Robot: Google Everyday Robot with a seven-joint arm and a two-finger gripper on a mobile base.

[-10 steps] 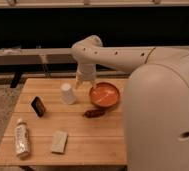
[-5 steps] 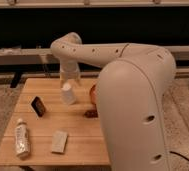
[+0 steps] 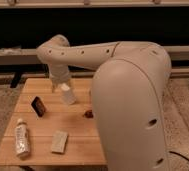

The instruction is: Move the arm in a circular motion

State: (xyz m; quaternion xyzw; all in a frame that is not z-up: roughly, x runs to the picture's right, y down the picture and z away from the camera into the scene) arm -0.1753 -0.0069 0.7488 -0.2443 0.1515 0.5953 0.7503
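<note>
The arm (image 3: 130,95) is large and cream-white, with small dark holes. Its thick segment fills the right foreground and reaches up left to a bulbous joint (image 3: 54,48). From there a narrower end drops to the gripper (image 3: 59,85) over the back left of the wooden table (image 3: 78,150). The gripper hangs just above and behind a small white cup (image 3: 68,94) that stands on the table.
On the table lie a black flat device (image 3: 37,106) at the left, a clear bottle (image 3: 21,139) at the front left, a pale block (image 3: 60,141) and a small dark brown item (image 3: 88,114) by the arm. A dark wall with a ledge (image 3: 10,51) runs behind.
The arm has swung to the left; its joint and gripper moved from the table's middle to the back left. The thick segment now covers the orange bowl. The cup has not moved.
</note>
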